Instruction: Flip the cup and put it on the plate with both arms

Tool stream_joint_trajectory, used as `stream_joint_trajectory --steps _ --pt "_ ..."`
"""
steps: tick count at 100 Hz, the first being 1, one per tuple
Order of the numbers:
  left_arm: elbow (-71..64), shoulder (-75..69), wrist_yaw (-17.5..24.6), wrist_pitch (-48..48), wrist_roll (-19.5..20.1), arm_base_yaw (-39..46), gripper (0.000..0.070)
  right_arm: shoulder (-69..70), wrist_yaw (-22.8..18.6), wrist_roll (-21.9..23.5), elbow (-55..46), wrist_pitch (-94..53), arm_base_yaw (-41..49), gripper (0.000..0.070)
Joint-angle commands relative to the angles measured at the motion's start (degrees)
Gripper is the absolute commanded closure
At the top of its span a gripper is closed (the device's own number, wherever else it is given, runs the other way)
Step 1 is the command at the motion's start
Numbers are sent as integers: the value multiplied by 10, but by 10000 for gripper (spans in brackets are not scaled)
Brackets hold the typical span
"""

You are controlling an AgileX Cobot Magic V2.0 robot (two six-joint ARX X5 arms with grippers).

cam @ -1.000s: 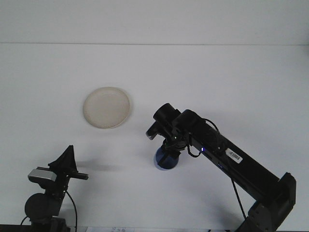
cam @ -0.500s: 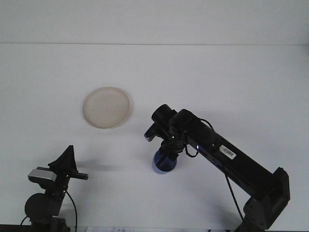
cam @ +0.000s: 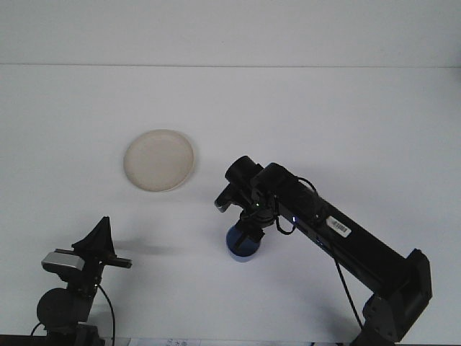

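Your right gripper (cam: 245,236) sits just below the middle of the frame, pointing down onto the blue cup (cam: 242,244). Its dark fingers overlap the top of the cup, so it looks pinched on the cup, though the contact itself is hard to make out from this angle. The cup stands on the white counter (cam: 346,122), and you can see only its lower blue body under the gripper; which way its mouth faces cannot be told from here.

Your right arm (cam: 338,234) runs from the lower right corner up and left to the cup, with a white barcode label (cam: 338,228) on its upper side and a small blue light near the wrist.

The cream plate (cam: 158,160) lies flat in the upper left of the frame, well apart from the cup and up-left of it, with nothing on it.

Your left gripper (cam: 97,241) is in the lower left corner, low over the counter, well apart from both plate and cup. You see it as a dark pointed shape with nothing in it; whether it is spread or pressed together cannot be told.
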Motion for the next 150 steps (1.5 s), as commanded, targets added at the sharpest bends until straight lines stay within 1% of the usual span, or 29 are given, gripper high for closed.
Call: stream_joint_trajectory --steps 1,4,12,23,42,60,74,84,93,102,117,141,150 --pt "-11 -1 -2 5 -2 0 687 12 -1 -6 13 1 7 453" --pt "-11 -1 -2 5 -2 0 687 12 0 -6 13 1 7 416" --pt "-11 -1 -2 5 -2 0 687 11 0 -13 13 1 7 381" --pt "-11 -1 -2 5 -2 0 687 5 0 -14 13 0 2 381" --pt "-11 -1 -2 5 -2 0 687 -33 0 -13 14 13 -32 381" --pt "-11 -1 -2 5 -2 0 687 -91 0 -12 13 36 -104 381" --pt "-11 -1 -2 5 -2 0 687 -141 0 -12 10 43 -179 381" --pt "-11 -1 -2 5 -2 0 687 -188 -3 -11 -12 70 -235 381" --pt "-11 -1 -2 5 -2 0 687 -245 -5 -2 -54 109 -281 381" --pt "-11 -1 -2 5 -2 0 687 -313 -4 9 -121 160 -316 381" --pt "-11 -1 -2 5 -2 0 687 -441 -3 48 -256 259 -358 381" --pt "-11 -1 -2 5 -2 0 687 -629 5 97 -426 371 -378 381" --pt "-11 -1 -2 5 -2 0 687 -692 24 109 -471 401 -378 382"
